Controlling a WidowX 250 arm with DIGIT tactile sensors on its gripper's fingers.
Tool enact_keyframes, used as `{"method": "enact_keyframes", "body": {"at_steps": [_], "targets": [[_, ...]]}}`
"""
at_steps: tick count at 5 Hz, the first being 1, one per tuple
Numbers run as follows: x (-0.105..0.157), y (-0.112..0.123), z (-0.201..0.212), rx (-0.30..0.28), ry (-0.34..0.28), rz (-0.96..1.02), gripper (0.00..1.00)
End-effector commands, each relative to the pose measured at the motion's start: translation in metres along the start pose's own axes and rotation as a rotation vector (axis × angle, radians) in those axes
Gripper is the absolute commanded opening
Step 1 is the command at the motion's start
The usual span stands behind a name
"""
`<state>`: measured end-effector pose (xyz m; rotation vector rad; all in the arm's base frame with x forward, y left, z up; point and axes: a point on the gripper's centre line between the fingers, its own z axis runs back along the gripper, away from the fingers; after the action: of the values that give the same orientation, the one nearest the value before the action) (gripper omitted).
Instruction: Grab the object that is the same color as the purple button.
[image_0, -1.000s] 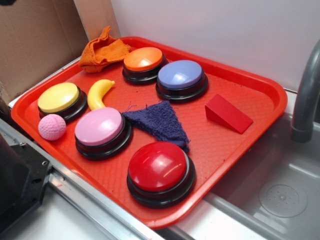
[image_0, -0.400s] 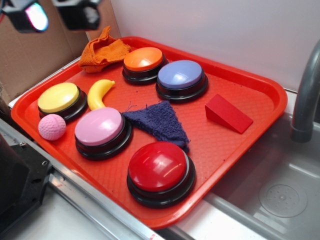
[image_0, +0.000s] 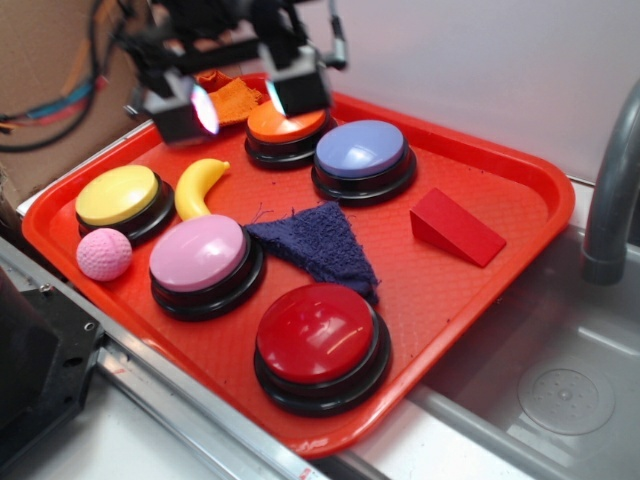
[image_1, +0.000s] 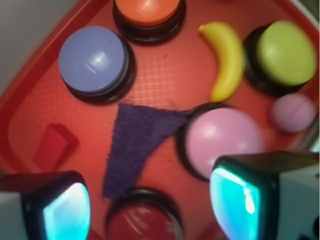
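Observation:
The object, a dark navy-purple knitted triangle of cloth, lies flat mid-tray between the pink button and the red button. Behind it stands the purple button with its periwinkle dome on a black base. My gripper hovers high over the tray's back left, above the orange button, open, nothing between its glowing pads. It is well apart from the cloth.
All sits on a red tray. Also there: yellow button, banana, pink ball, red wedge, orange cloth partly hidden by the gripper. A sink and grey faucet lie right.
The gripper came into view from the upper left and moved right and down, now over the orange cloth and orange button. Nothing on the tray moved.

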<state>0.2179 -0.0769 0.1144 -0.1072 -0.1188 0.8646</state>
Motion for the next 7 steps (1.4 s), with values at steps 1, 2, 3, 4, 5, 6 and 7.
{"method": "enact_keyframes", "body": {"at_steps": [1,2,3,4,5,6,7], "targets": [[-0.004,-0.027,-0.054,-0.018,0.011,0.046,1.00],[-0.012,-0.030,-0.076,0.013,0.024,0.037,1.00],[-0.017,-0.031,-0.090,0.036,0.040,0.015,1.00],[-0.019,-0.031,-0.099,0.054,0.065,0.010,1.00],[-0.017,-0.032,-0.105,0.047,0.084,0.008,1.00],[-0.015,-0.032,-0.105,0.045,0.052,0.018,0.00],[-0.014,-0.031,-0.102,0.037,0.054,0.004,0.00]]}}
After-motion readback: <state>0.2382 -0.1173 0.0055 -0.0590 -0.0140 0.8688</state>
